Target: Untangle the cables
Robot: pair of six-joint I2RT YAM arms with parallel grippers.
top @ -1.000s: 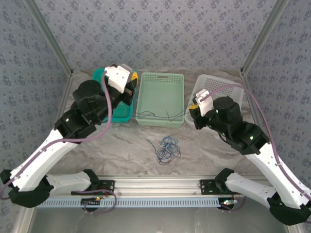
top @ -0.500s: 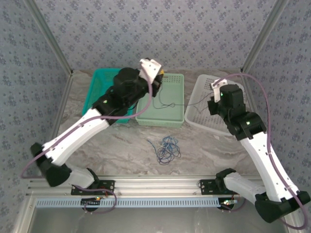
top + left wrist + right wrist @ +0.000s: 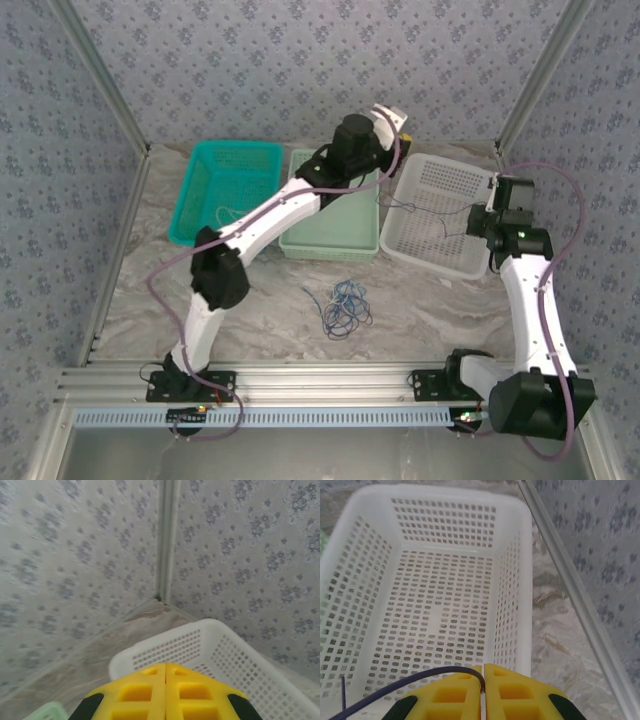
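Both arms have swung right, so the dark cable [image 3: 451,669] now stretches across the white basket [image 3: 512,580], from the pinching right tool [image 3: 483,680] leftward toward the closed left tool [image 3: 165,675].

A thin dark purple cable [image 3: 420,675] comes out of my right pincer [image 3: 483,676], nipped there, and stretches above the white basket [image 3: 512,555]. A loose blue-and-dark tangle [image 3: 342,306] lies on the table [image 3: 250,300], near the middle. A pale loop [image 3: 226,212] lies in the teal basket [image 3: 190,190].
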